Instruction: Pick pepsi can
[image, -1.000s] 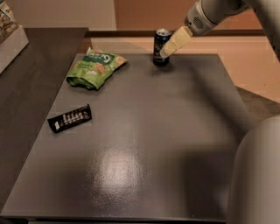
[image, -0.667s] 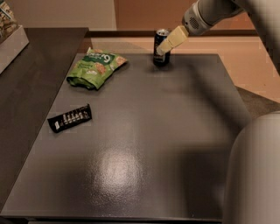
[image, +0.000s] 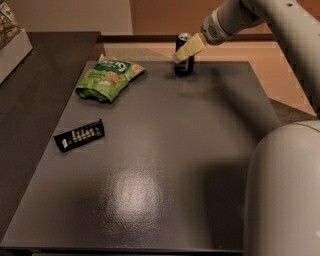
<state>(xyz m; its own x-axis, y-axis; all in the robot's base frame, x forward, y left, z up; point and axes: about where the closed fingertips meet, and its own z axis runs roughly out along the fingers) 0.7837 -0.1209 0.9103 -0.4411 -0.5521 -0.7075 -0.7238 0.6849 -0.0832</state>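
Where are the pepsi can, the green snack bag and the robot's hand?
pepsi can (image: 183, 67): camera view, dark lower body.
green snack bag (image: 109, 77): camera view, middle of its front.
hand (image: 180, 55): camera view, pale tip, overlapping the can's middle.

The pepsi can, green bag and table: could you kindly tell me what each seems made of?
The pepsi can: probably painted metal, with a silvery top rim.
The green bag: likely glossy plastic film, crinkled with highlights.
The table: a smooth, semi-gloss dark top, reflecting light; material unclear.
The gripper sits at the can's upper side.
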